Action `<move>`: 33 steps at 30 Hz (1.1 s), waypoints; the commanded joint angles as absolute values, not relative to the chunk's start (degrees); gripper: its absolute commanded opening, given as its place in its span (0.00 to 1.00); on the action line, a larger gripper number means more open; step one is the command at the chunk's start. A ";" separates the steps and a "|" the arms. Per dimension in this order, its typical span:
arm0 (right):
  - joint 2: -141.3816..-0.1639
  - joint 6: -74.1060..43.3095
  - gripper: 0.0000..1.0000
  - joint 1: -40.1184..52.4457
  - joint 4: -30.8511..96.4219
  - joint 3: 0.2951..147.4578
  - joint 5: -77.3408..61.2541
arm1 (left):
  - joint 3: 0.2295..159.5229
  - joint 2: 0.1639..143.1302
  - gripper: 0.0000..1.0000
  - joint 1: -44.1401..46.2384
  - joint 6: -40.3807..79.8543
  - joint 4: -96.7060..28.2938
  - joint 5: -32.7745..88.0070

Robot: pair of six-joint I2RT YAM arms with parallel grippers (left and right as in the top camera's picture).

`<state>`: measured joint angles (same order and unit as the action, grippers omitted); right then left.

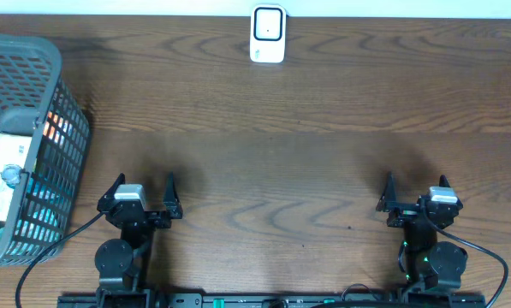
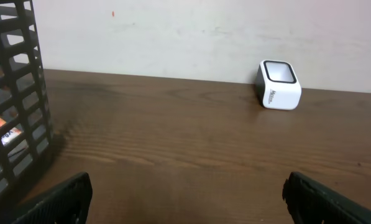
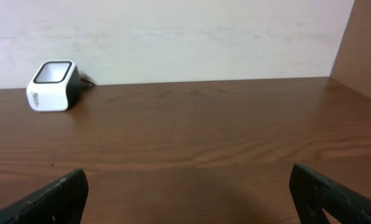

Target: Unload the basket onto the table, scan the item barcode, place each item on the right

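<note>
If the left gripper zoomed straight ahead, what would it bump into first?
Probably nothing on the table: the left gripper has a free-looking path, passing between the basket and the white scanner, until it reaches the wall at the back.

The scanner (image 1: 267,34) sits at the far edge of the worktop (image 1: 281,154), midway across. The basket (image 1: 71,137) stands at the left edge, with packaged items (image 1: 2,171) inside. The left pincer (image 1: 144,181) and right pincer (image 1: 417,181) sit near the front edge, well apart, the left one just beside the basket.
</note>
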<state>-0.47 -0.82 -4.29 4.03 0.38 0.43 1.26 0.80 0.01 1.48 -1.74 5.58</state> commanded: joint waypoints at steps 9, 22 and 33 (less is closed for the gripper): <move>-0.64 -1.21 0.99 -4.47 4.29 0.32 0.47 | 0.25 0.30 0.98 -0.14 1.06 -3.70 5.45; -0.64 -1.21 0.99 -4.47 4.29 0.32 0.47 | 0.25 0.30 0.98 -0.19 -0.19 -3.75 4.67; -0.64 -1.21 0.99 -4.47 4.29 0.32 0.47 | 0.25 0.38 0.98 -0.19 -0.19 -3.73 4.86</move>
<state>-0.47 -0.82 -4.29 4.03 0.38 0.43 1.26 0.80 0.01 1.02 -1.85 4.51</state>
